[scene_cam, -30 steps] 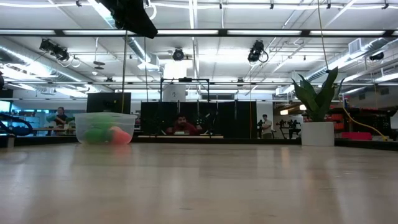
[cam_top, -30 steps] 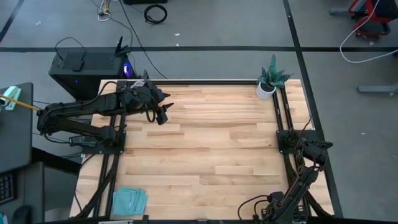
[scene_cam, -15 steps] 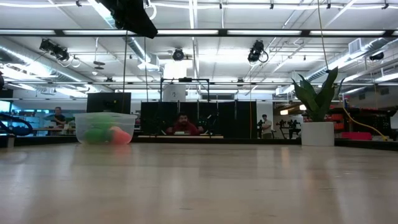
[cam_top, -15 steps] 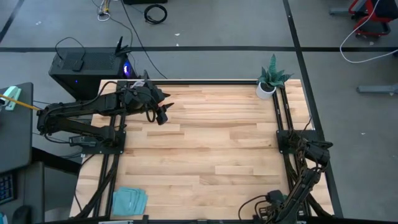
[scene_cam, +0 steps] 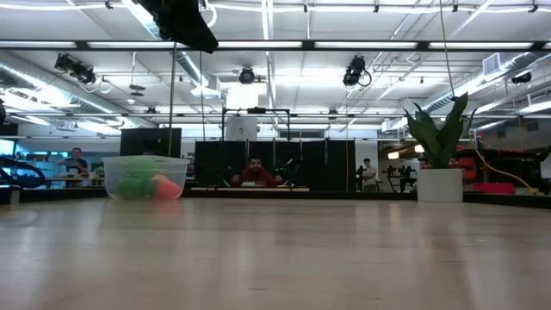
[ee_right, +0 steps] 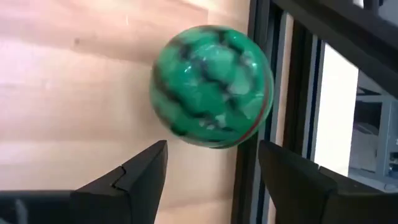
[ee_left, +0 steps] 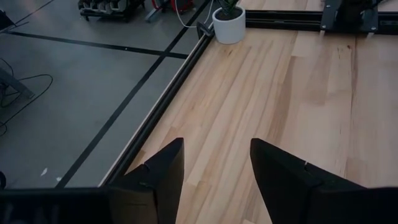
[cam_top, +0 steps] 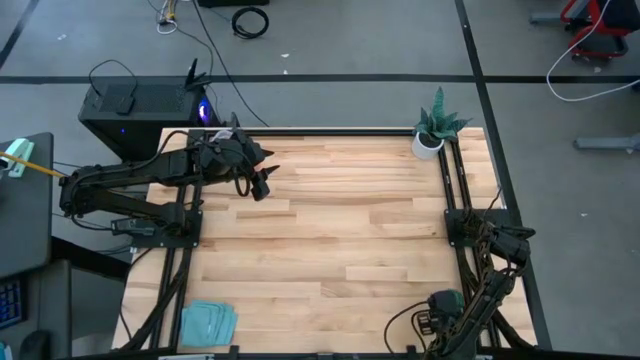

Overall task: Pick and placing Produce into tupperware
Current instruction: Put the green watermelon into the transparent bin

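Observation:
The clear tupperware [scene_cam: 145, 177] stands on the table's far left part and holds green and orange-red produce; in the high view my left arm covers it. My left gripper [cam_top: 262, 186] [ee_left: 214, 165] hovers open above the table's far left part, holding nothing. The dark green striped ball [ee_right: 211, 84] [cam_top: 447, 298] lies on the wood by the right edge rail, near the near right corner. My right gripper [ee_right: 211, 149] is open and points at the ball, one finger on each side just short of it. The other produce pieces are in the tupperware.
A spiky potted plant [cam_top: 437, 126] [scene_cam: 442, 151] in a white pot stands at the far right corner. A flat pale-blue piece [cam_top: 207, 322] lies at the near left corner. Black rails [ee_right: 249, 155] run along the table's edges. People sit in the room beyond the table.
My right arm's wrist has shifted a little toward the far edge at the near right corner, and the green striped ball now shows there in the high view. My left arm, the tupperware and its contents have stayed where they were.

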Controlling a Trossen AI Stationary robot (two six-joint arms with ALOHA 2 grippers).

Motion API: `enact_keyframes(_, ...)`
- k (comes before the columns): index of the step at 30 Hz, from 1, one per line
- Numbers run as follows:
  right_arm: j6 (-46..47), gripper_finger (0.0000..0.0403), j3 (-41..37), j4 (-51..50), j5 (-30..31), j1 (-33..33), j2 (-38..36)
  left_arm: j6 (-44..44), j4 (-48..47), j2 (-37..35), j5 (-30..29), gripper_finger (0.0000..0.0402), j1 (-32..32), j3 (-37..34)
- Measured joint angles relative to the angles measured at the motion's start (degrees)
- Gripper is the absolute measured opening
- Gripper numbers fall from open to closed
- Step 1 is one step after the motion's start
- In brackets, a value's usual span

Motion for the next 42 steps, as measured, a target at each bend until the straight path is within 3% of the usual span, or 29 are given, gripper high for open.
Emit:
enact_keyframes(10,-1.41,0.0257,-9.06,3.81,6.34,-1.11,-0.52,0.0,-0.02,0.0,0.01,0.0193,0.0,0.0)
enact_keyframes(18,-5.59,0.0257,-9.96,-3.57,18.68,-3.43,-0.05,0.02,0.04,0.0,0.01,0.0193,0.02,-0.01)
enact_keyframes(23,-6.87,0.0258,-10.08,-6.18,18.06,-5.23,-1.46,0.03,0.05,0.02,0.02,0.0196,0.0,-0.02)
enact_keyframes(33,-2.47,0.0258,-11.15,-8.71,23.62,-6.36,-15.67,0.02,0.14,1.13,0.03,0.0196,0.17,-0.02)
enact_keyframes(42,-9.48,0.0258,-20.3,-7.74,28.72,-16.5,-31.7,-0.01,1.13,5.66,0.03,0.0189,0.24,-0.03)
